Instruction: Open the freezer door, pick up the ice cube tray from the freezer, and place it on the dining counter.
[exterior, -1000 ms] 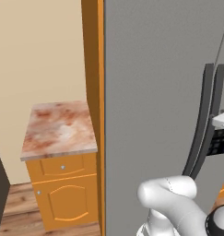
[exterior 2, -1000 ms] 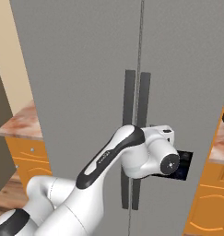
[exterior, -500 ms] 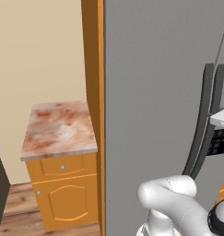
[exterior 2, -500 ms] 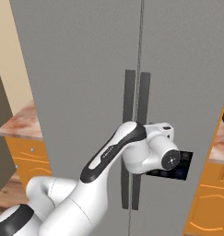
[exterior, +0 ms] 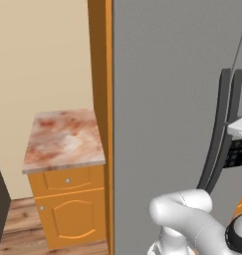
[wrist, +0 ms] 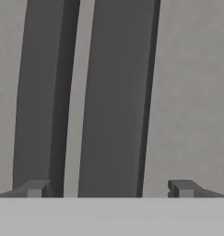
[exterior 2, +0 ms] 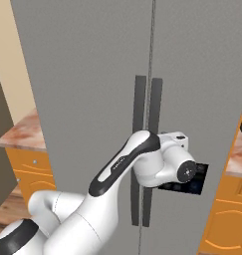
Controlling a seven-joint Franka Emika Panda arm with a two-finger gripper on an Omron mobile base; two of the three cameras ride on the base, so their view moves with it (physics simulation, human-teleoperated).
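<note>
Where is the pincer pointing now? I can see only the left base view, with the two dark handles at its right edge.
Observer: In the hand view the pincer faces both handles, and the wider-looking handle lies between its fingertips.
Operator: Is it closed on that handle?
Observer: No, the pincer is open; each fingertip stands off to the side of it.
Operator: Is the freezer door opened?
Observer: The right base view shows the freezer door shut, level with the neighbour door.
</note>
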